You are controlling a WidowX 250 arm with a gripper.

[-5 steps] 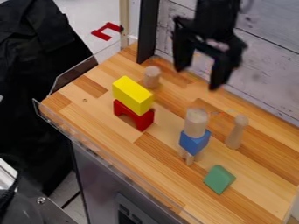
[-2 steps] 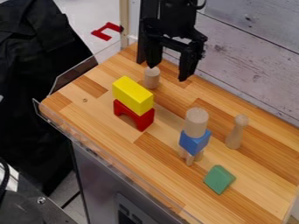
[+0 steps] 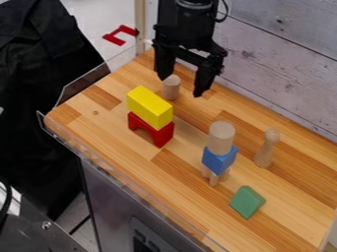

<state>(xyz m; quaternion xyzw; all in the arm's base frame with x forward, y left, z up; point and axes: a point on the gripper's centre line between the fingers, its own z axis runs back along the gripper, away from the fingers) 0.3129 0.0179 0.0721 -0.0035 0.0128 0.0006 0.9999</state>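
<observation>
Near the short cylinder (image 3: 171, 88), nothing is held by the widely parted jaws; the cylinder could be toppled by an off-centre descent.

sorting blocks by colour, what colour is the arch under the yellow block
The arch is red, seen best in the camera view.

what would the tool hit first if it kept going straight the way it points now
Probably the small wooden cylinder or the wooden tabletop right by it: the open tool points down, with the cylinder showing between its fingertips. Depth is unclear, so I can't tell which comes first.
</observation>
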